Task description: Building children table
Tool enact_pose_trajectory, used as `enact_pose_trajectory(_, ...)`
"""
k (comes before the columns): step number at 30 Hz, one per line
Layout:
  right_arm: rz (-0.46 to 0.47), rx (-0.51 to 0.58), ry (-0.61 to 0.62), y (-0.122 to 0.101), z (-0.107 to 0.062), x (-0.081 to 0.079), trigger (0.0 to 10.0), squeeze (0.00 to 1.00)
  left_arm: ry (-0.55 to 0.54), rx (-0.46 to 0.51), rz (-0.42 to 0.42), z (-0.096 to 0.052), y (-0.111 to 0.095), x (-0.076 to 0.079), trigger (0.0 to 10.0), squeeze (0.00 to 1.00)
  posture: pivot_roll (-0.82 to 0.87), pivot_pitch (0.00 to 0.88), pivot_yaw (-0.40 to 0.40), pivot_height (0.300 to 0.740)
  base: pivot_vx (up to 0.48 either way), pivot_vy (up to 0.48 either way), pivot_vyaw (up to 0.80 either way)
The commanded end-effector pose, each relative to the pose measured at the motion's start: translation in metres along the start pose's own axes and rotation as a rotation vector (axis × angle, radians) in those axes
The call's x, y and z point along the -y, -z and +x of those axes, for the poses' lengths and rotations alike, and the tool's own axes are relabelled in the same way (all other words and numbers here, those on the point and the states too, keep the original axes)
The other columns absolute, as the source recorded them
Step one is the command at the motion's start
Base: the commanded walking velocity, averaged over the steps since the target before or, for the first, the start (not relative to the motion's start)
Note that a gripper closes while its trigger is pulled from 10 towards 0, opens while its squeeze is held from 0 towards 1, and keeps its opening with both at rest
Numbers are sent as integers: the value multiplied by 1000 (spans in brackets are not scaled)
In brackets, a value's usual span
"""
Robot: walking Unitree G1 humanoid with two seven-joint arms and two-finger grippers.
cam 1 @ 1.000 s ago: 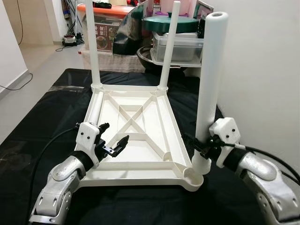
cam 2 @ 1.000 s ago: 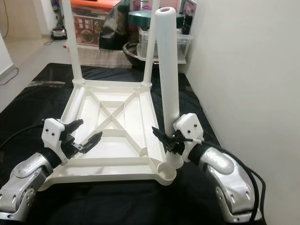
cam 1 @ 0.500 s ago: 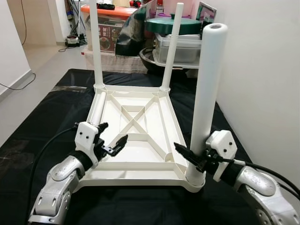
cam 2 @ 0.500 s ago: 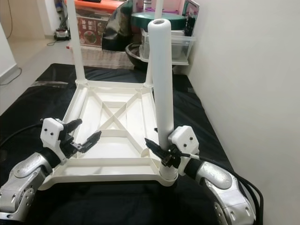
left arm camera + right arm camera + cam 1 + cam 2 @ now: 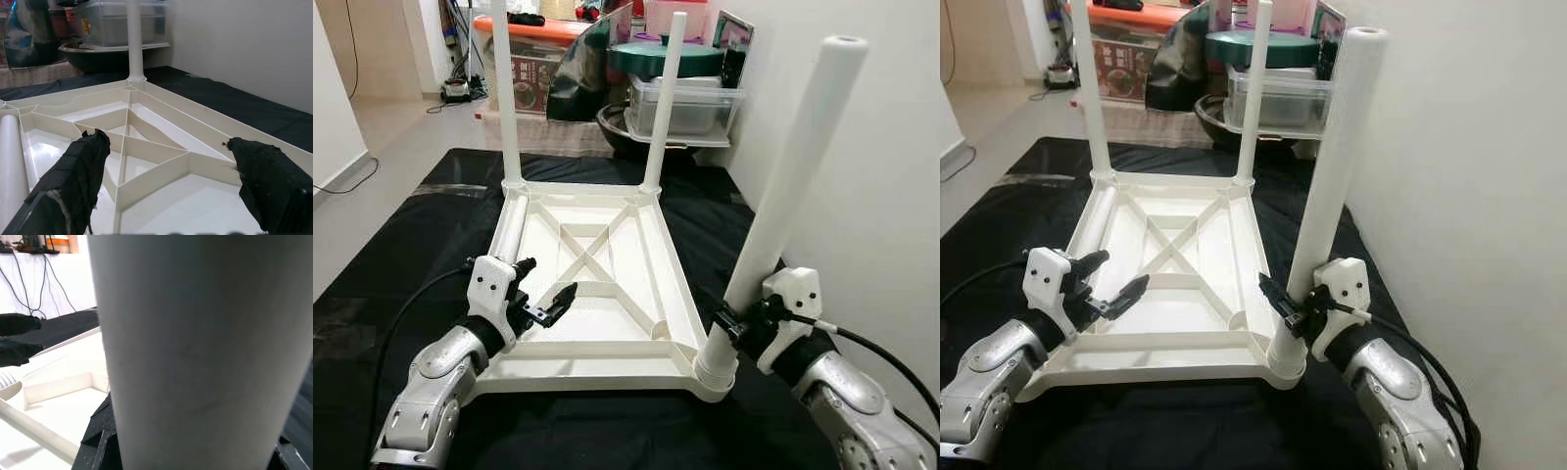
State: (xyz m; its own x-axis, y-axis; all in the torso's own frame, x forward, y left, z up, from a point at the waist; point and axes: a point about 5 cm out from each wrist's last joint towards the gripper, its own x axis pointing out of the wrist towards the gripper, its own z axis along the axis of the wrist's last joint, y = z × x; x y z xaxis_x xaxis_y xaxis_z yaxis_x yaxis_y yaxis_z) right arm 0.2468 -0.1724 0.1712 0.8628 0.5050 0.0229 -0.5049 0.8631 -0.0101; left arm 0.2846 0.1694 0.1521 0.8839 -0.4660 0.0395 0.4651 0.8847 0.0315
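A white children's table top [image 5: 597, 348] lies upside down on a black cloth. Two white legs [image 5: 506, 98] [image 5: 664, 108] stand upright at its far corners. A third leg [image 5: 514, 230] lies loose inside the left rim, also seen in the left wrist view [image 5: 10, 156]. My right gripper [image 5: 732, 328] is shut on a fourth leg [image 5: 793, 186] low down. That leg's foot rests at the near right corner socket [image 5: 715, 370], and its top leans toward the wall. My left gripper [image 5: 548, 278] hovers open over the near left ribs, holding nothing.
A white wall [image 5: 881, 147] runs close along the right. Behind the table stand a clear plastic box [image 5: 685, 103] with a green lid and a dark bowl [image 5: 626, 122]. Bare floor [image 5: 401, 137] lies at the far left. A black cable [image 5: 411, 313] trails from my left arm.
The leg in my right gripper has tipped from upright to leaning right, its top toward the wall. My left gripper has stayed in place, open.
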Motion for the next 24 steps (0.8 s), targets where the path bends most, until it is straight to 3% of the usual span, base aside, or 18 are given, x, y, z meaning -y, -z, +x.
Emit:
enact_pose_trajectory(1,87,-98,-22,22,-1,-6,10000,0,-2,-10,11,0,0,-3,10000,0,46,0,-108,740,0,0,0)
enact_pose_trajectory(6,101,-97,-24,25,-1,-14,10000,0,-3,-16,16,0,0,-4,10000,0,49,0,-102,740,0,0,0)
enact_pose_trajectory(9,150,-220,212,42,1,-5,10000,0,-10,-24,24,0,1,-6,10000,0,52,0,-102,740,0,0,0)
enact_pose_trajectory(11,209,-294,453,51,-2,13,10000,0,-14,-26,27,0,1,-7,10000,0,55,0,-103,740,0,0,0)
enact_pose_trajectory(12,209,-294,453,51,-2,13,10000,0,-14,-26,27,0,1,-7,10000,0,55,0,-103,740,0,0,0)
enact_pose_trajectory(14,258,-352,637,59,-9,25,10000,0,-16,-27,29,-1,1,-7,10000,0,54,0,-101,740,0,0,0)
enact_pose_trajectory(17,319,-360,826,62,-15,29,10000,0,-17,-29,32,-1,1,-8,10000,0,57,0,-98,740,0,0,0)
enact_pose_trajectory(24,334,-342,975,55,-18,28,10000,0,-15,-34,34,-1,2,-8,10000,0,62,0,-95,740,0,0,0)
